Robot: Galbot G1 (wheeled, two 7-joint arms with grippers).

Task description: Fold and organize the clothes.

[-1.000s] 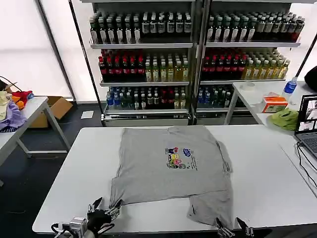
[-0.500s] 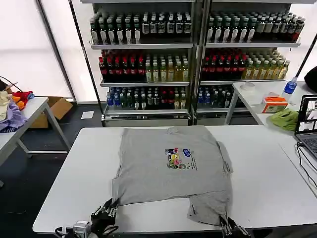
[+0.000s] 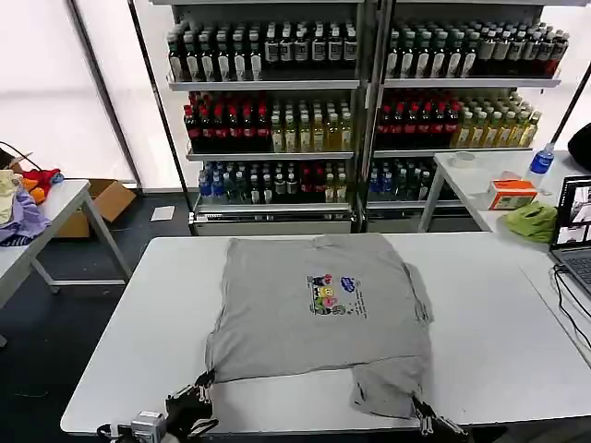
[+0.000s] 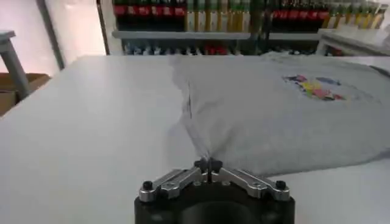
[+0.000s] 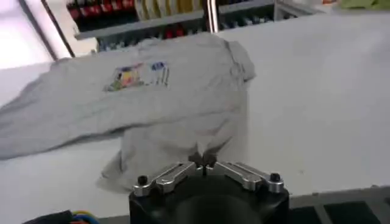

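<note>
On our white table [image 3: 138, 314] the grey shirt [image 3: 314, 314] lies flat, print up. Our left gripper [image 4: 208, 165] has its jaws clamped on the near left hem corner, our right gripper [image 5: 202, 162] on the near right corner.

Grey shirt [image 3: 319, 314] lies spread flat, front up, its small multicoloured chest print [image 3: 331, 295] showing, sleeves tucked inward. Its near hem corners are pinched: one drawn to a point in the left pincer [image 4: 209, 164], the other, on a flap hanging lower, in the right pincer [image 5: 203, 161]. The collar end lies farthest from both.
</note>
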